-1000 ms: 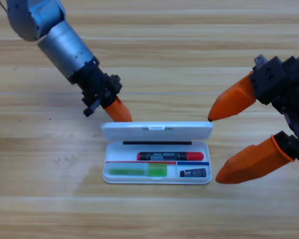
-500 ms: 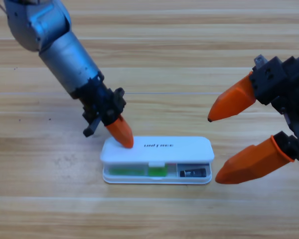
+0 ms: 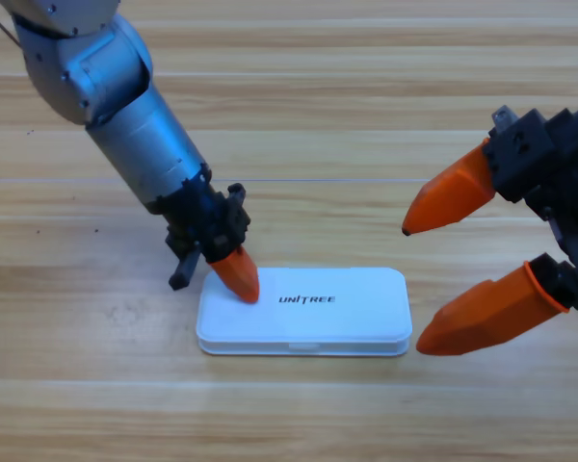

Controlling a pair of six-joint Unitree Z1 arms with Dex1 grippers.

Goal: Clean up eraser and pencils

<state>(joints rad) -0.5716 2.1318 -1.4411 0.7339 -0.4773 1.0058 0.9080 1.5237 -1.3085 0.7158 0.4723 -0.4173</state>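
The white case [image 3: 356,313] lies shut in the middle of the table, its lid flat with black lettering on top. The eraser and the pencils are hidden; nothing of them shows outside the case. My left gripper [image 3: 241,284] points down with its orange tip pressed on the left end of the lid, the jaws together as one point. My right gripper [image 3: 412,289] waits open at the right edge, its jaws spread wide just beside the case's right end, holding nothing.
The grey left arm [image 3: 125,106] slants in from the upper left corner. The wooden table [image 3: 289,414] shows bare planks all around the case.
The case's lid has swung down from upright to fully shut, covering the pencils and eraser. My left gripper followed it down and forward onto the lid. The right gripper has not moved.
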